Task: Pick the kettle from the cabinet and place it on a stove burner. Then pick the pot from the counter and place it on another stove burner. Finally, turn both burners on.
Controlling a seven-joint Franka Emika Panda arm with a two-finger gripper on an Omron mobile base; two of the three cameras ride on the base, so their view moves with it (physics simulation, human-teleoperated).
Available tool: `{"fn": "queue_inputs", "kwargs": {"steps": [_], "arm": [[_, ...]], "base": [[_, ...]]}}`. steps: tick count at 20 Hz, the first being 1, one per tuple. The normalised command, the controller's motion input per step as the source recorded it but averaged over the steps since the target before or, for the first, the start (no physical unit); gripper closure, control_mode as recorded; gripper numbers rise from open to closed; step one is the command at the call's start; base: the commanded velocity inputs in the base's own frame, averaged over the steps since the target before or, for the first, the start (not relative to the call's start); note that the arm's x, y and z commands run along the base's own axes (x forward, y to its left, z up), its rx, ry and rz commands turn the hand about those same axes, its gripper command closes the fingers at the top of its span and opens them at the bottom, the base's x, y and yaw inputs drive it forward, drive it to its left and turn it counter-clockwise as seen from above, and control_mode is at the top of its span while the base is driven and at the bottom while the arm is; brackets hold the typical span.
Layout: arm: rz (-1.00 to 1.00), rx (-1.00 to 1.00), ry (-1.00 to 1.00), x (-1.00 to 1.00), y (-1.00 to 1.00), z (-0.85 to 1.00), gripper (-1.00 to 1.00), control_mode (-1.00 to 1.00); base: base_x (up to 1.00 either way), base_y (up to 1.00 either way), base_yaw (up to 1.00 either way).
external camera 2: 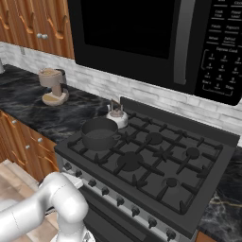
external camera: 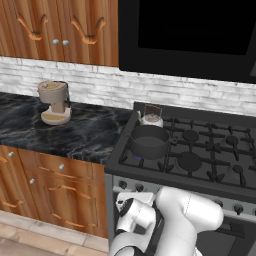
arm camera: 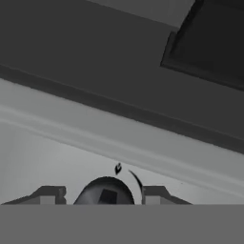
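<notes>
**Pot and kettle on the range, hand down at a front knob**

Far left on the glossy black veined marble surface [external camera: 75,132] stands a beige coffee machine [external camera: 54,102], below the reddish-brown wooden wall cabinet [external camera: 60,27] with its doors shut and round silver knobs showing. Below the surface run wooden drawer units [external camera: 47,192].

Next rightward comes the black range [external camera: 185,150]. The small silvery-white metal kettle with a tall arched handle [external camera: 150,116] sits on the rear-left burner, at about 12 o'clock from the round dark grey matte pot [external camera: 149,141], which rests on the front-left burner. The two stand just beside each other; whether they touch I cannot tell. A faint blue glow shows under the pot at its front edge. From the right base view the same pair appears, kettle [external camera 2: 116,116] behind pot [external camera 2: 99,133], with the other black stove burners [external camera 2: 130,161] lying bare toward 3 o'clock. A black microwave [external camera 2: 142,33] hangs above.

The white arm bends low in front of the range's silver knob row [external camera 2: 118,201]. In the hand view the hand [arm camera: 104,195] has its two dark fingertips on either side of a round dark knob [arm camera: 106,192], the jaws partly drawn in around it; whether they actually press on it I cannot tell.
</notes>
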Motion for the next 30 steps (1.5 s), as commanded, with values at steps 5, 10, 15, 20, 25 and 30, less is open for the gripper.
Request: {"fn": "queue_inputs", "kwargs": {"steps": [5,10,15,20,25,30], "arm": [[0.0,-0.26,0.0,0.0,0.0,0.01,1.0,-1.0],[0.0,-0.24,0.0,0.0,0.0,0.0,1.0,-1.0],[-0.02,-0.22,0.01,0.0,0.0,0.03,1.0,-1.0],[-0.02,-0.21,0.02,0.0,0.0,0.06,1.0,-1.0],[-0.02,-0.2,0.02,0.0,0.0,0.1,1.0,-1.0],[-0.01,-0.21,0.02,0.0,0.0,0.16,1.0,-1.0]], "base": [[0.0,0.0,0.0],[0.0,0.0,0.0],[0.0,0.0,0.0],[0.0,0.0,0.0],[0.0,0.0,0.0],[0.0,0.0,0.0]]}}
